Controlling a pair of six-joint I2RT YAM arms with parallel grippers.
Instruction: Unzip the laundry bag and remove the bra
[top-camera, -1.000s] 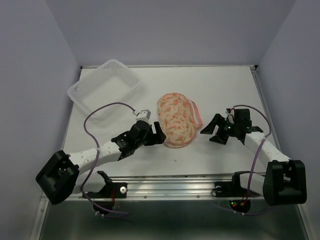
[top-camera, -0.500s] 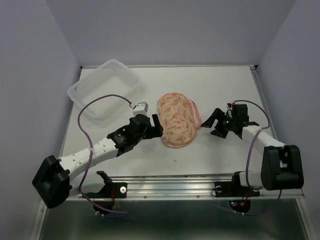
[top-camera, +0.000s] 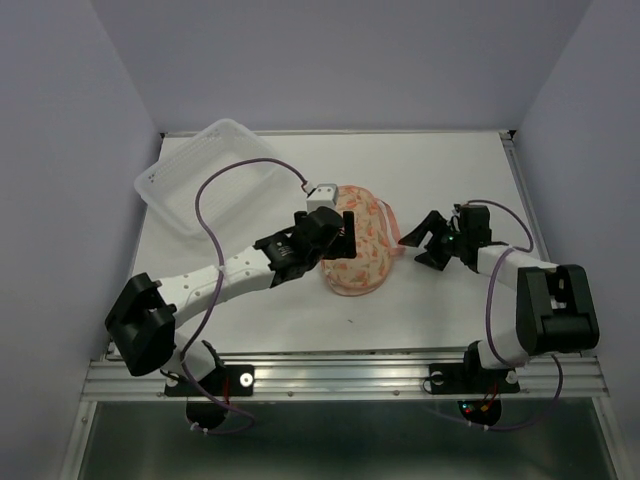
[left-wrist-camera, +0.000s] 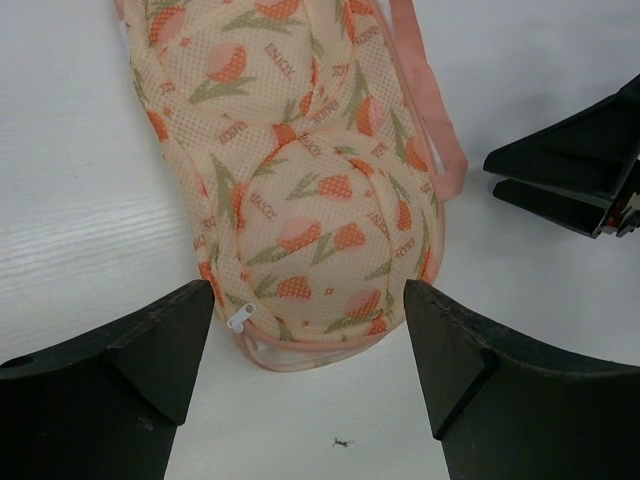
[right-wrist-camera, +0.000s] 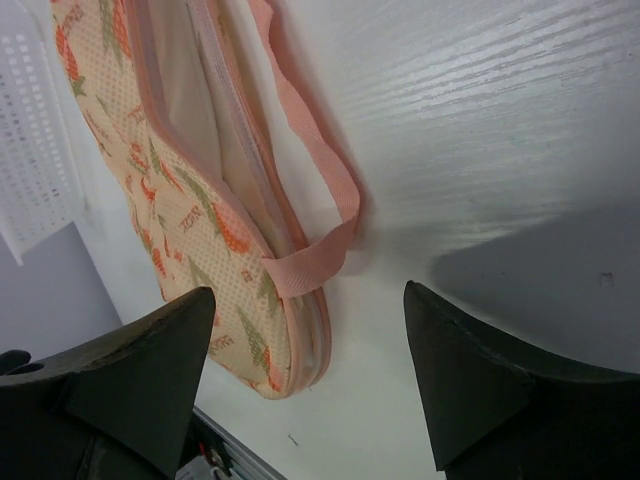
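The laundry bag (top-camera: 362, 248) lies on the white table, a peanut-shaped cream pouch with orange prints and pink edging. In the left wrist view its near end (left-wrist-camera: 300, 190) shows a small white zip pull (left-wrist-camera: 240, 317) on the pink edging. My left gripper (top-camera: 343, 236) hovers open over the bag's left side, with the bag's near end between its fingers (left-wrist-camera: 308, 300). My right gripper (top-camera: 418, 247) stands open just right of the bag, apart from it, facing the pink strap loop (right-wrist-camera: 322, 190). The bra is hidden.
A white perforated basket (top-camera: 212, 178) sits tilted at the back left, and its corner shows in the right wrist view (right-wrist-camera: 35, 150). A small dark speck (left-wrist-camera: 342, 442) lies on the table just before the bag. The right gripper's fingers (left-wrist-camera: 570, 170) show in the left wrist view.
My left arm has swung right and forward, from beside the bag to over its left side. My right gripper has drawn in closer to the strap.
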